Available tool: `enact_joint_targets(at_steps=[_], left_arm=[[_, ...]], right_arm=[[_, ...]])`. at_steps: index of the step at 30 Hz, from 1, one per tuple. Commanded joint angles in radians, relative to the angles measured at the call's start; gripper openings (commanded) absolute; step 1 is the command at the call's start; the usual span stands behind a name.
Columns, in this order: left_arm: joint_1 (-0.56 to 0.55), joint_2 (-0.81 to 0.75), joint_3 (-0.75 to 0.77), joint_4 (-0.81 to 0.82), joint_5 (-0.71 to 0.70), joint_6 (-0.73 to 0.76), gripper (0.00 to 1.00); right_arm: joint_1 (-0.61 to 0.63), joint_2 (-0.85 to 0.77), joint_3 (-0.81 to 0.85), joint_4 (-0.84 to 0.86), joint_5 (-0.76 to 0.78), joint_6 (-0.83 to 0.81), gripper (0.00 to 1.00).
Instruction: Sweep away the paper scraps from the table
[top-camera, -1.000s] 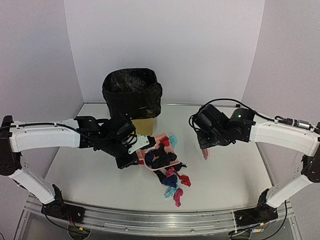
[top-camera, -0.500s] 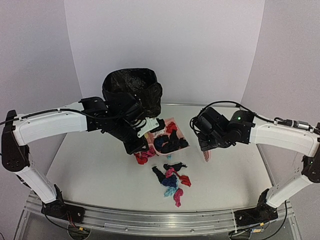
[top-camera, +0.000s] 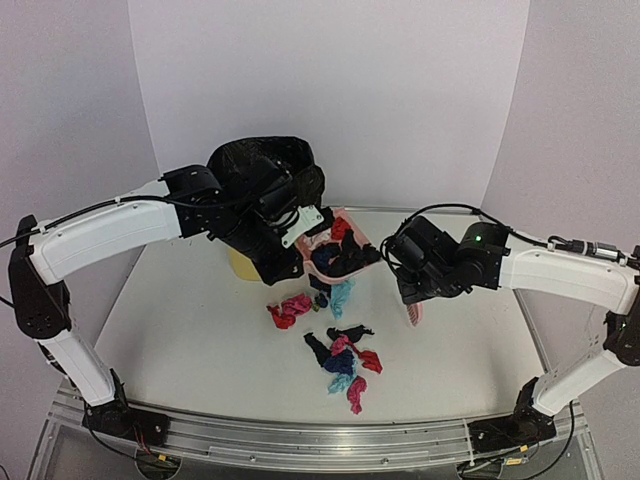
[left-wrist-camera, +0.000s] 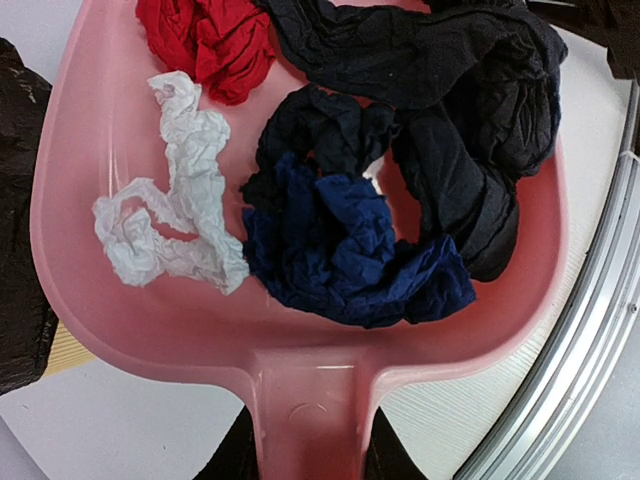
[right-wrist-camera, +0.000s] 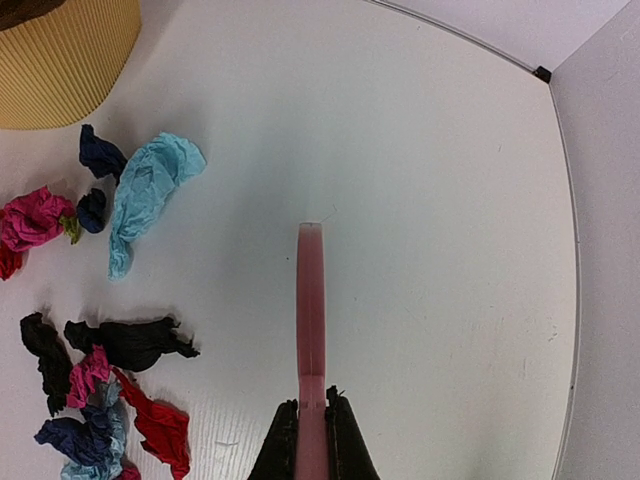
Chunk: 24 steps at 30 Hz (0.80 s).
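Table (top-camera: 180, 340) carries one black-bagged bin (top-camera: 262, 170) toward 11 o'clock. One pink dustpan (left-wrist-camera: 90, 150), handle clamped in the left gripper (left-wrist-camera: 310, 450), sits at the bin's 4 o'clock. It holds paper scraps (left-wrist-camera: 350, 250): one red, one pale, one navy, plus an uncountable black tangle. One pink brush (right-wrist-camera: 310, 300) is pinched by the right gripper (right-wrist-camera: 311, 440). Two loose groups of scraps lie at the dustpan's 6 o'clock.
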Motion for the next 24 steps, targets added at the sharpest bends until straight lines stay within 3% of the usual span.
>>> enact_joint_targets(at_steps=[1,13,24], left_arm=[[0.017,0.009,0.125,-0.040,-0.048,-0.033,0.00],[0.122,0.083,0.304,-0.103,0.018,0.008,0.00],[0.178,0.099,0.405,-0.124,-0.020,0.031,0.00]], right_arm=[[0.000,-0.046,-0.006,0.004,0.002,0.013,0.00],[-0.001,-0.050,-0.021,0.003,-0.035,0.010,0.00],[0.001,-0.036,-0.023,0.003,-0.044,0.005,0.00]])
